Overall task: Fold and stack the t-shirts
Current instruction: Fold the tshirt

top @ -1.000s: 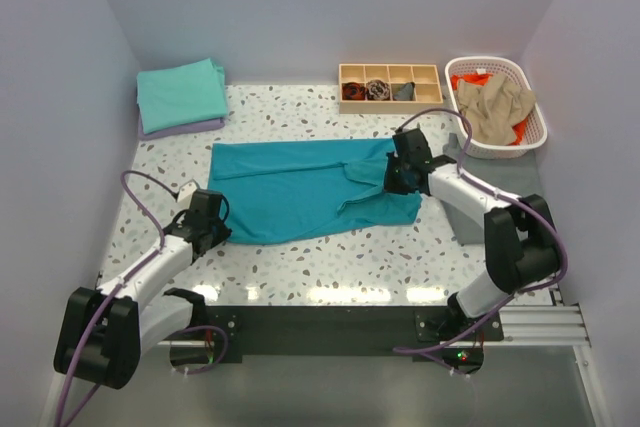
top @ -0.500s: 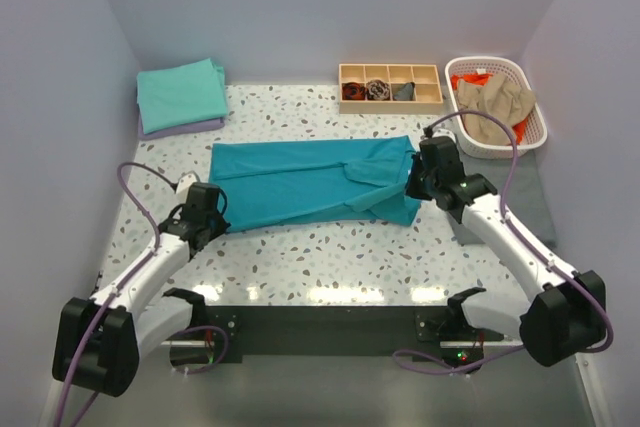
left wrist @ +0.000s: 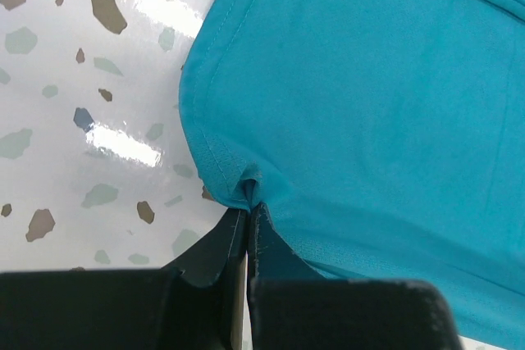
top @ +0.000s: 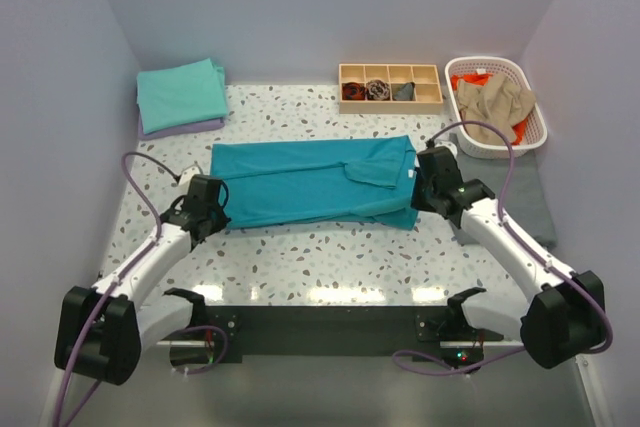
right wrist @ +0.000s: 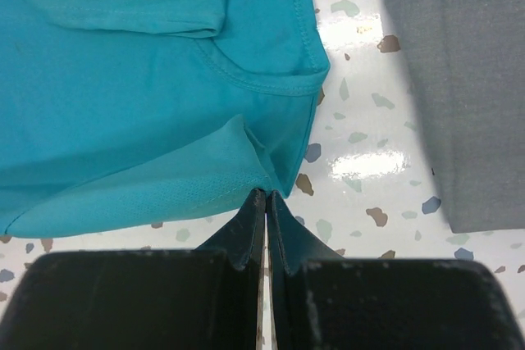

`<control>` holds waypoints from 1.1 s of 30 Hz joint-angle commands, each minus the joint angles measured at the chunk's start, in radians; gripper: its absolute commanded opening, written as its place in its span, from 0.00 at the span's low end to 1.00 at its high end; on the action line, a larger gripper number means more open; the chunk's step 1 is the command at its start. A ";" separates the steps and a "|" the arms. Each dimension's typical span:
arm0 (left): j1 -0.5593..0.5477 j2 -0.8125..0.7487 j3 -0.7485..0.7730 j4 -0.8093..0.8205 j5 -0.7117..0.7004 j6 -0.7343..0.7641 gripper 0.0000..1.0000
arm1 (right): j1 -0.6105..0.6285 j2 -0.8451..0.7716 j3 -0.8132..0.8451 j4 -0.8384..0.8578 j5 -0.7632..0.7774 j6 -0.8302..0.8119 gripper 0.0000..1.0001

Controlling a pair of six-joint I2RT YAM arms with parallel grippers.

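A deep teal t-shirt (top: 310, 182) lies spread flat in a long band across the middle of the table. My left gripper (top: 208, 209) is shut on its near-left hem; in the left wrist view the fingertips (left wrist: 248, 202) pinch a small pucker of the shirt (left wrist: 369, 104). My right gripper (top: 425, 187) is shut on its near-right corner; in the right wrist view the gripper (right wrist: 267, 196) nips the shirt (right wrist: 148, 96) by the neckline. A folded aqua-green shirt (top: 180, 94) lies on a lavender one (top: 185, 130) at the back left. Tan (top: 492, 97) and orange (top: 470, 79) shirts sit in the basket.
A white lattice basket (top: 485, 60) stands at the back right, with a wooden compartment tray (top: 390, 107) to its left. A grey mat (top: 520, 197) lies on the table's right side, beside my right gripper, also in the right wrist view (right wrist: 467, 79).
My right gripper pulled the shirt's right end out to the right, and my left gripper drew the left hem slightly farther back. The shirt went from bunched to a flat, stretched band.
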State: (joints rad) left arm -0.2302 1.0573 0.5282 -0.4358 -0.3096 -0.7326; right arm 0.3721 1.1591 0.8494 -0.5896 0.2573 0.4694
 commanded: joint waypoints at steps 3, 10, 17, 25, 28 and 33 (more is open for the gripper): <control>0.015 0.092 0.104 0.035 -0.051 0.090 0.00 | -0.002 0.099 0.083 0.051 0.085 -0.043 0.00; 0.042 0.203 0.176 0.063 -0.052 0.142 0.02 | -0.006 0.204 0.151 0.085 0.085 -0.058 0.00; 0.049 0.299 0.243 0.092 -0.051 0.164 0.08 | -0.019 0.301 0.214 0.109 0.086 -0.075 0.00; 0.054 0.405 0.308 0.114 -0.048 0.182 0.10 | -0.036 0.396 0.276 0.128 0.100 -0.086 0.00; 0.057 0.438 0.326 0.121 -0.054 0.191 0.11 | -0.039 0.433 0.301 0.139 0.102 -0.094 0.00; 0.066 0.486 0.355 0.124 -0.065 0.205 0.18 | -0.045 0.526 0.355 0.177 0.097 -0.109 0.00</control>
State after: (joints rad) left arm -0.1818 1.5200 0.8333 -0.3511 -0.3302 -0.5636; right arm 0.3367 1.6318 1.1320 -0.4774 0.3206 0.3870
